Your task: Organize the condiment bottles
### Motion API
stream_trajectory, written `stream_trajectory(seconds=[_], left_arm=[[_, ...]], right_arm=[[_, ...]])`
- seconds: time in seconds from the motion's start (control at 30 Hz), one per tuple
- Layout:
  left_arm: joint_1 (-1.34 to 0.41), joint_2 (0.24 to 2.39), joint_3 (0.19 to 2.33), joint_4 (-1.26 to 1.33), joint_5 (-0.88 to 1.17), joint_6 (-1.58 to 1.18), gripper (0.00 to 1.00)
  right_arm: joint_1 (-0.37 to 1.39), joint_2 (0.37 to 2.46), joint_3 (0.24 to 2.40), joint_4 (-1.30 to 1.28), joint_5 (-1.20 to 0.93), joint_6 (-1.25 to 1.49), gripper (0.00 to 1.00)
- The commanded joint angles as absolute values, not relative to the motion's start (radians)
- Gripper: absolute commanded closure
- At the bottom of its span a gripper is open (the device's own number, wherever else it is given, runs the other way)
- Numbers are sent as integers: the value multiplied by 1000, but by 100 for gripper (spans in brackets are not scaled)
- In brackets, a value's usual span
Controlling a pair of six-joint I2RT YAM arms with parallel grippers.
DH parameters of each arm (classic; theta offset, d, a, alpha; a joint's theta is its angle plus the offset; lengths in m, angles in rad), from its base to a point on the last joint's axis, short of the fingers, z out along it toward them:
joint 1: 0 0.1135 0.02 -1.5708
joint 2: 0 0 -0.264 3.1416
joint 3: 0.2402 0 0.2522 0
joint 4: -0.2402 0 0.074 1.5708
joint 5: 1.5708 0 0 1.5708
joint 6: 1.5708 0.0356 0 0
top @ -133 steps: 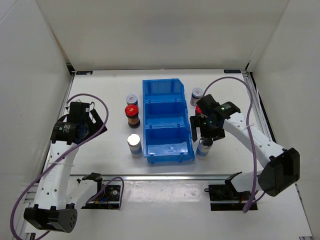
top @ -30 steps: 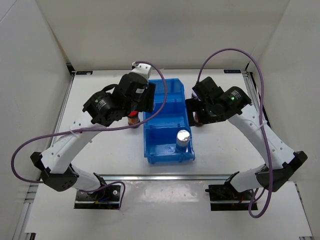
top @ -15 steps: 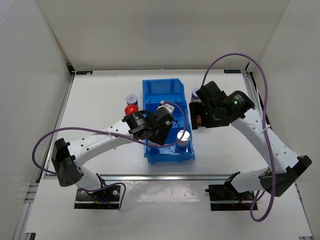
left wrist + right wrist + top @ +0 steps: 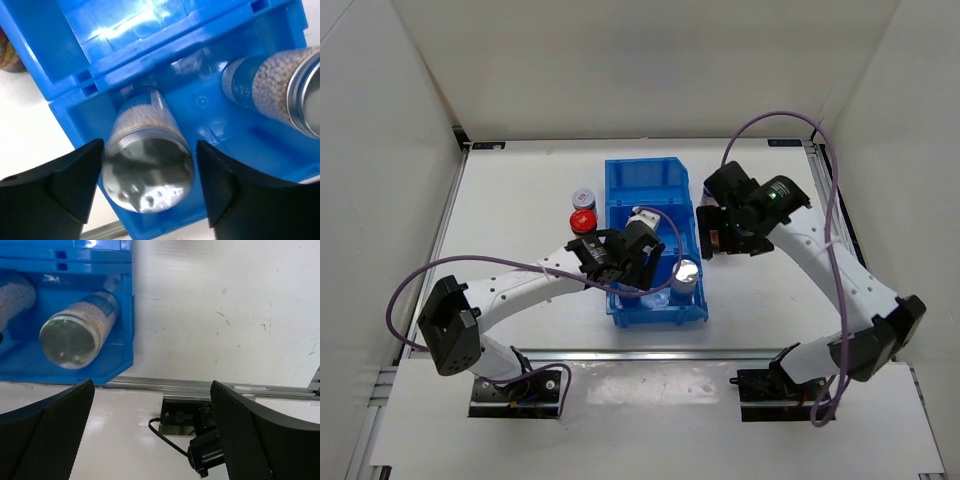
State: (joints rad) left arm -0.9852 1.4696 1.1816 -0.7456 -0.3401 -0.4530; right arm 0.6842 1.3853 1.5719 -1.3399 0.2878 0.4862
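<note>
Left pincer [image 4: 150, 165] straddles silver-lidded clear cylindrical jar of pale beads [image 4: 147, 170], set upright in near compartment of blue three-compartment plastic bin [image 4: 75, 40]. Released, not clenched.

Judged reason: pairing with matching silver-lidded jar [image 4: 270, 95] at its 2 o'clock in wrist view, same compartment.

Right pincer [image 4: 152, 405] spread wide, empty, over white worktop [image 4: 225, 315].

Jar look: mirror-bright metal lid, bead fill visible through wall.

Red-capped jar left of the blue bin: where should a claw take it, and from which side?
Come straight down and grip the red-capped jar on its round body just under the cap. It stands upright. Close the claw across its left and right sides, I think: the purple-lidded jar stands close behind it, while a gap shows toward the blue bin.
</note>
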Motion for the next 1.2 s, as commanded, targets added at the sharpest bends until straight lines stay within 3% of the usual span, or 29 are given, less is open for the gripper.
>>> stream_trajectory(seconds=[0.0, 0.07, 0.57, 0.67, 0.7, 0.8, 0.9, 1.03, 1.17], left_arm=[[-977, 1414, 1178, -690, -345, -453, 13], [-977, 1402, 1178, -690, -356, -453, 1], [-959, 1209, 1388, -742, -461, -360, 1], [-928, 1177, 1388, -742, -535, -351, 1], [-919, 1155, 1362, -742, -549, -351, 1], [-862, 1127, 1312, -752, -569, -341, 1], [-796, 1098, 1266, -764, -578, -341, 1], [-695, 1078, 1227, -773, -578, -341, 1], [-620, 1088, 1200, -773, -558, -351, 1]], right_arm=[[622, 1445, 1557, -1283, 276, 436, 0], [591, 1497, 1568, -1240, 247, 411, 0], [362, 1876, 1687, -1088, 92, 291, 0], [353, 1905, 1706, -1068, 62, 282, 14], [353, 1905, 1706, -1068, 51, 282, 25], [353, 1914, 1730, -1068, 40, 282, 44], [353, 1898, 1788, -1098, 63, 294, 79], [400, 1809, 1894, -1143, 236, 304, 93], [422, 1786, 1976, -1190, 261, 304, 96]])
